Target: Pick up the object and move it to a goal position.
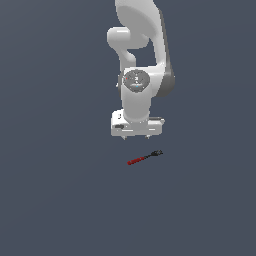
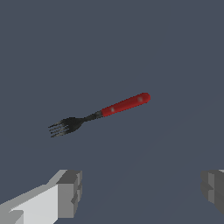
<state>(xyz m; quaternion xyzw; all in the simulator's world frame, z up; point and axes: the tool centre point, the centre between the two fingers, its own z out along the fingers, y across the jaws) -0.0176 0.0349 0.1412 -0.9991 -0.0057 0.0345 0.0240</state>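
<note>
Fork [image 1: 145,158]: small, with a red handle, a thin dark neck and a black pronged head; the prongs show clearly in the wrist view [image 2: 99,114].
Fork position: lying flat on the plain dark grey floor [image 1: 55,200], just below the gripper in the exterior view, at about 5 o'clock from the gripper's middle.
Fork direction: in the exterior view the red handle points toward 8 o'clock and the black head toward 2 o'clock.
Gripper [image 1: 137,136]: hanging above the floor on the white arm [image 1: 142,60], pointing straight down, clear of the fork.
Fingers [image 2: 69,193]: spread wide apart, with nothing between them; the fork lies beyond their tips, touching neither.
Contact: none between gripper and fork.
</note>
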